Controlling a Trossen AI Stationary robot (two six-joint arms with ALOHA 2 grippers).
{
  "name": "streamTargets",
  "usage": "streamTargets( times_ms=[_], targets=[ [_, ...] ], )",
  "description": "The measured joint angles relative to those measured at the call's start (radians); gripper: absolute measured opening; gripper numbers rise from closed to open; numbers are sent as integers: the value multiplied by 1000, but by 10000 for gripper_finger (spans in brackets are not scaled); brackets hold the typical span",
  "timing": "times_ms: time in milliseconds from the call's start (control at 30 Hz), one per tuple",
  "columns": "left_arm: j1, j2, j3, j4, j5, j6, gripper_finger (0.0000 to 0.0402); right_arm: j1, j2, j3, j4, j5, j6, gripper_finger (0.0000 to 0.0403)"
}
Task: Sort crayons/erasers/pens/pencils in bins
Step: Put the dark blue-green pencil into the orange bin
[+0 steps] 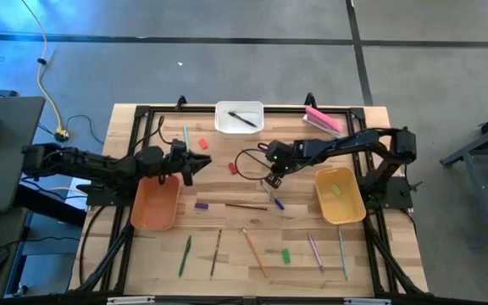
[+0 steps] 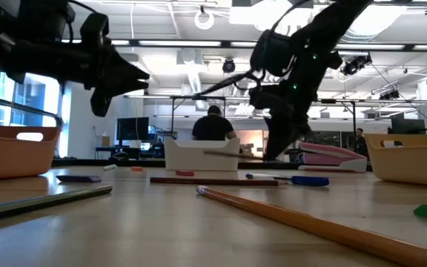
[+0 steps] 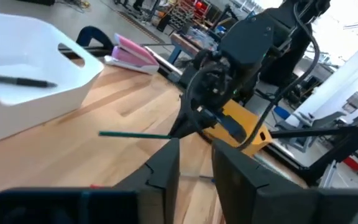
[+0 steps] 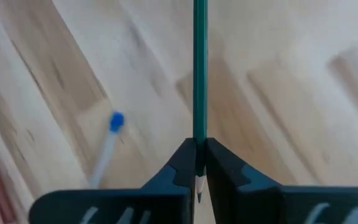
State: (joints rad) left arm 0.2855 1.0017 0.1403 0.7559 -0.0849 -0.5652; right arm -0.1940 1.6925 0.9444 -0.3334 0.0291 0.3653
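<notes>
My right gripper (image 1: 271,175) hangs over the table's middle, left of the mustard yellow bin (image 1: 339,196), shut on a thin dark green pencil (image 3: 135,134). My left gripper (image 1: 200,163) hovers open and holds nothing, above the far right corner of the orange-brown bin (image 1: 153,205). The white bin (image 1: 240,118) at the far edge holds a black pen (image 1: 244,118). A green piece (image 1: 339,189) lies in the yellow bin. Loose on the table are red erasers (image 1: 233,169), a purple eraser (image 1: 201,204), a brown pencil (image 1: 246,206) and a blue pen (image 1: 276,202). My right gripper pinches the green pencil between its two fingers close to its sharpened end (image 4: 199,144); the point pokes out just behind the fingers. The fingers slant down from the table's right. The pencil is lifted clear of the table and sticks out roughly level.
A pink block (image 1: 323,120) lies at the far right next to the white bin. A teal pen (image 1: 186,135) lies far left. Several pencils and a green eraser (image 1: 285,254) lie along the near edge. A person (image 2: 213,124) sits in the room beyond the table.
</notes>
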Motion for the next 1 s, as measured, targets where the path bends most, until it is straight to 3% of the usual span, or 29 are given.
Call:
streamTargets(
  times_ms=[67,267,467,667,1000],
  targets=[
    [0,6,8,-1,2,0,98,-1,-24,-53,112,-13,7,10],
    [2,7,18,10,10,-5,113,-2,-39,-265,709,-135,90,7],
    [4,31,76,11,40,-61,132,11,-39,-369,1122,-137,106,7],
    [-15,139,185,7,50,-24,172,38,-40,-369,1283,-139,37,7],
    [-13,286,315,126,26,64,211,71,-41,-369,1367,-141,19,7]
  ],
)
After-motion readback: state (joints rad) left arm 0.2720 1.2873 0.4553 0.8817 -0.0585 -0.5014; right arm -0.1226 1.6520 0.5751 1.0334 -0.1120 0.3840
